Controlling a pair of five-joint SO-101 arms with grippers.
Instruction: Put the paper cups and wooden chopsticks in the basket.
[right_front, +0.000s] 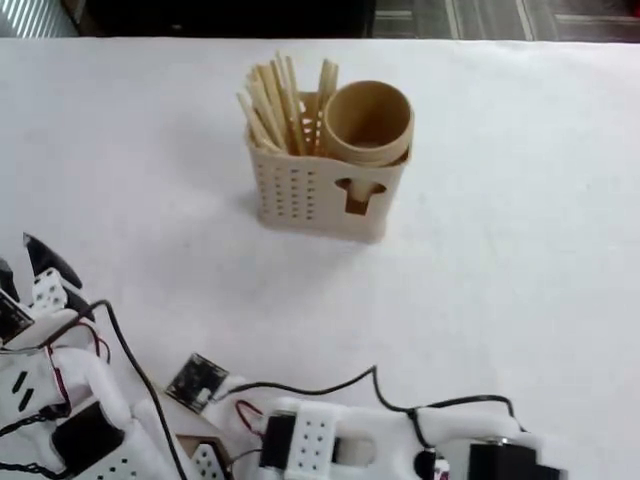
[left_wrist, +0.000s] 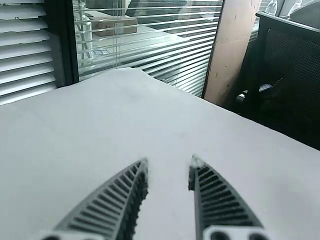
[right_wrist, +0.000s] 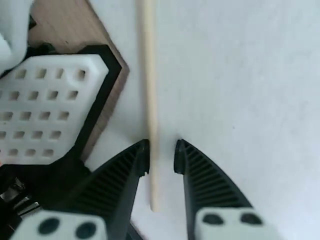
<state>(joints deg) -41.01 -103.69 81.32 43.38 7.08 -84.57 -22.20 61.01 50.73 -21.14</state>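
Observation:
A cream perforated basket (right_front: 300, 195) stands at the table's middle back. It holds several wooden chopsticks (right_front: 272, 100) upright and a brown paper cup (right_front: 368, 122). One more chopstick (right_wrist: 150, 100) lies flat on the white table. My right gripper (right_wrist: 161, 155) is open and low over that chopstick's near end, a finger on each side. The stick lies close against one finger (right_wrist: 135, 165). My left gripper (left_wrist: 168, 167) is open above bare table with nothing in it, and sits at the front left (right_front: 25, 265) in the high view.
The white perforated base (right_wrist: 45, 110) of the other arm and a wooden plate (right_wrist: 70, 25) sit right beside the lying chopstick. Black cables (right_front: 330, 385) run along the front edge. Window blinds (left_wrist: 30, 55) and a dark chair (left_wrist: 290, 75) stand beyond the table.

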